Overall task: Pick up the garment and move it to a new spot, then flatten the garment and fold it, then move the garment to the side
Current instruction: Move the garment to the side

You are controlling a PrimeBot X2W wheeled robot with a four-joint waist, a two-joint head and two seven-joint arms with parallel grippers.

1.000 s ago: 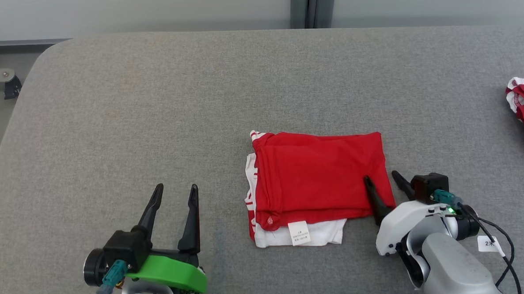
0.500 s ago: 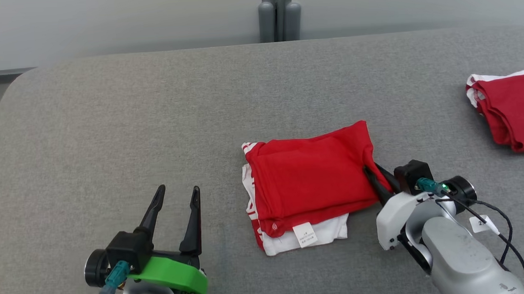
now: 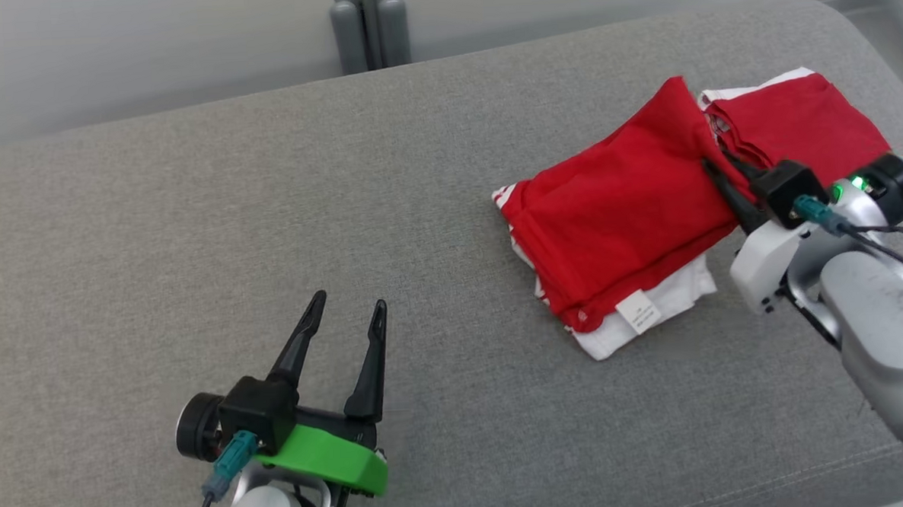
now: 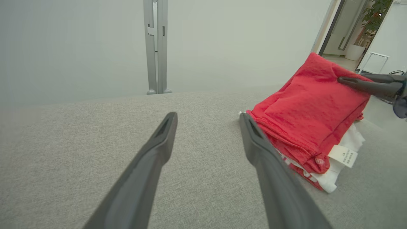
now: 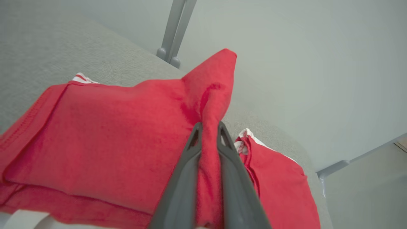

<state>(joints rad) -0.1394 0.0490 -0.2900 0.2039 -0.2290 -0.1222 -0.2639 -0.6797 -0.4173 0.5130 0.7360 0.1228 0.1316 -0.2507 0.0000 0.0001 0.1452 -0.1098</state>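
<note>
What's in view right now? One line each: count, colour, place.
garment: 1, red over white, folded, right of centre on the table, right edge lifted
label: 1, white, garment's near edge
second garment: 1, red and white, table's far right, just past the first
table: 1, grey fabric top, under both garments
post: 1, grey, behind the table's far edge
plant: 1, green, doorway at upper right of left wrist view
left gripper: 1, dark fingers, open, over bare table, near left
right gripper: 1, dark fingers, shut on the garment's right edge
</note>
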